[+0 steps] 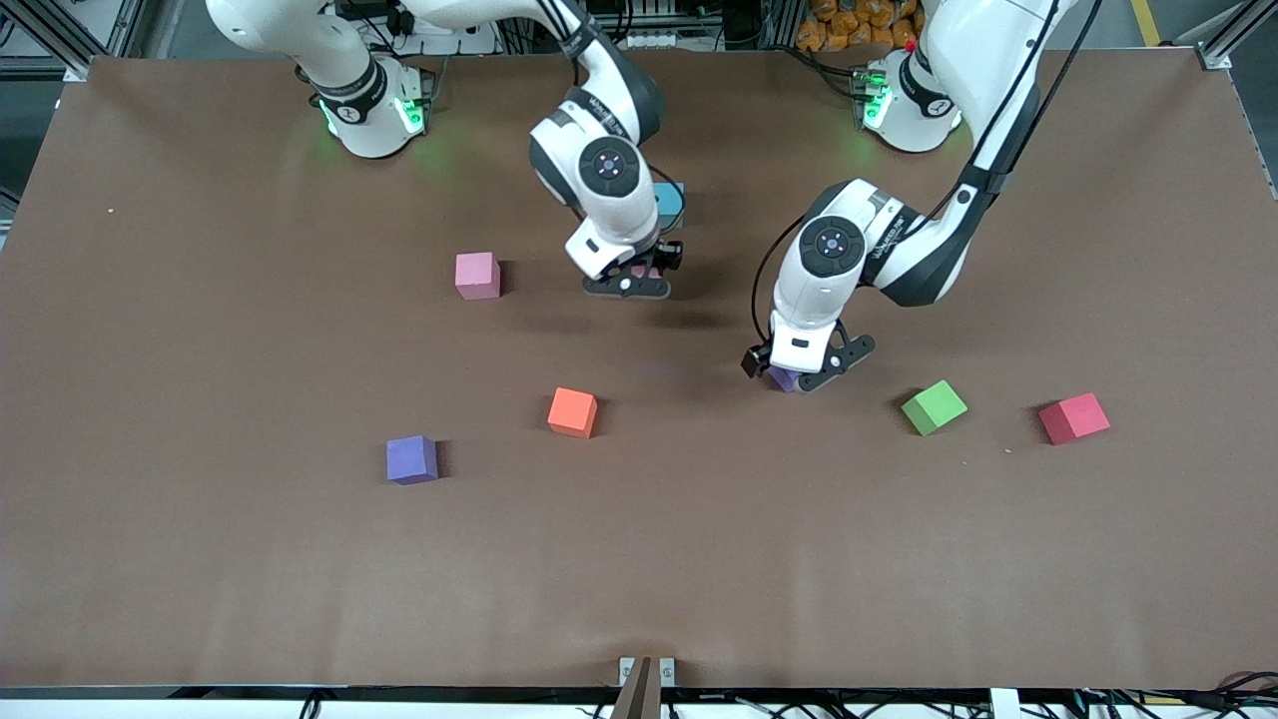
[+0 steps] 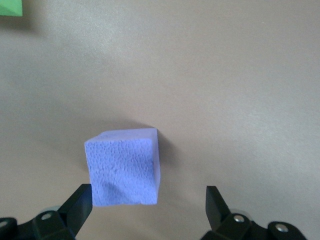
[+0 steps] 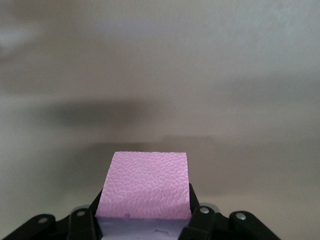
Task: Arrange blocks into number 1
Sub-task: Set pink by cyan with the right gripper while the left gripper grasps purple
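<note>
The right gripper (image 1: 631,283) clamps a pink matte foam cube (image 3: 145,186) for the numeral, while the left gripper (image 1: 799,377), jaws apart, hovers above a purple foam cube (image 2: 124,166) on the brown table (image 1: 200,559).

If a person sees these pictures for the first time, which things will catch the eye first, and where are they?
First come the two white arms over the middle of the brown table. The right gripper is shut on a pink block, close to a light blue block. The left gripper stands open above a purple block. Bright loose cubes lie around them: another pink block, an orange block, another purple block, a green block and a red cube.
</note>
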